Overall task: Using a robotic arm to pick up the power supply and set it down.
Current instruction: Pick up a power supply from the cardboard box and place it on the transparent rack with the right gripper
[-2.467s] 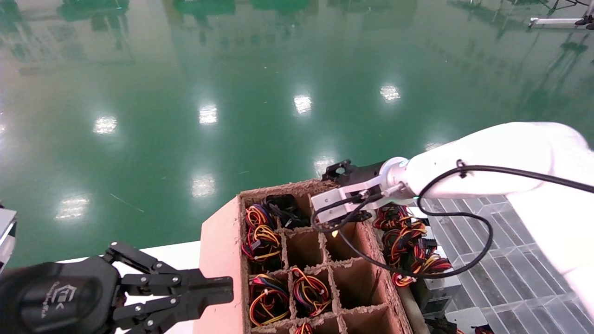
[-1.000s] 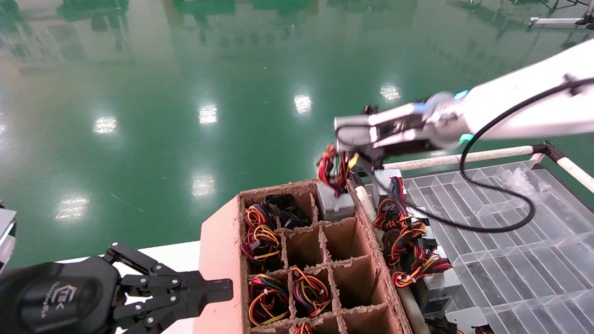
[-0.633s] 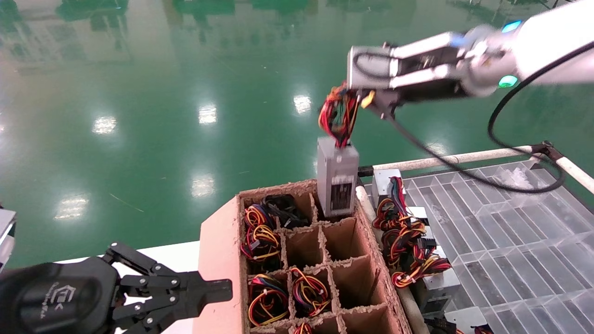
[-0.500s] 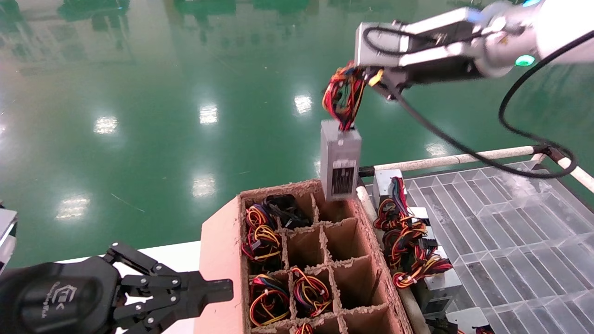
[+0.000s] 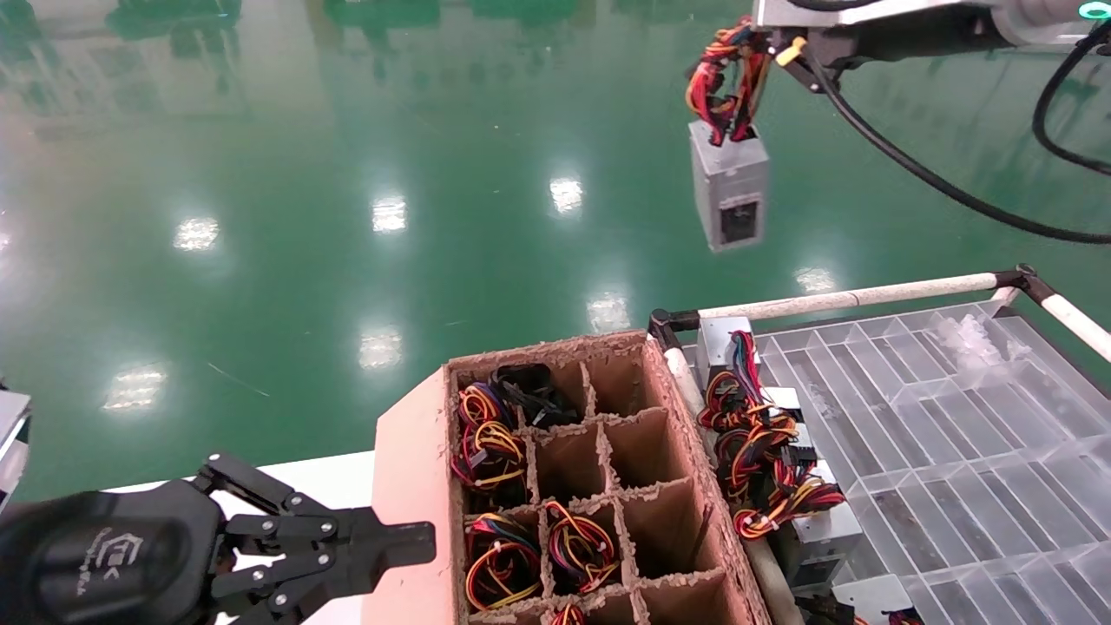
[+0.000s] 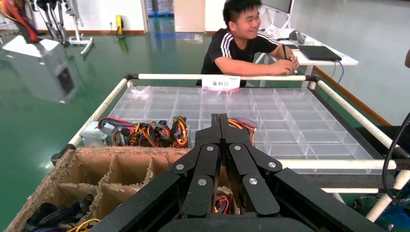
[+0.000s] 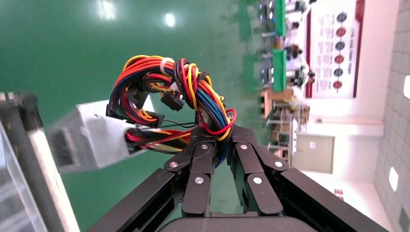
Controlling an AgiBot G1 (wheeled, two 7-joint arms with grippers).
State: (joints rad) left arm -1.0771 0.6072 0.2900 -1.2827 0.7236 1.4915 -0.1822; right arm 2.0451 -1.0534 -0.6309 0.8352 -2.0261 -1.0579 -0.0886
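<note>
The biggest risk is the hold itself; the right end effector (image 7: 215, 145) is closed not on the metal case but on the bundle of red, yellow, orange and black wires (image 7: 169, 92), so the power supply (image 5: 729, 184) hangs below it by its own tail, high above the green floor (image 5: 260, 174) and clear of everything; a swing or a jerk could let the wires slide through the fingers (image 7: 200, 164), and the box would fall a long way. Next, the dangling box can sway or spin freely; that could make it strike the rail of the clear compartment tray (image 5: 955, 408) or land skewed when it is set down. A lesser risk is strain on the wire roots where they enter the case.

The power supply is a small grey metal box, tilted slightly, with a dark label on its lower face; its wires loop in a tied bunch.

The left end effector (image 6: 220, 128) sits parked, its fingers together and empty, beside the brown cardboard divider box (image 5: 408, 486).
</note>
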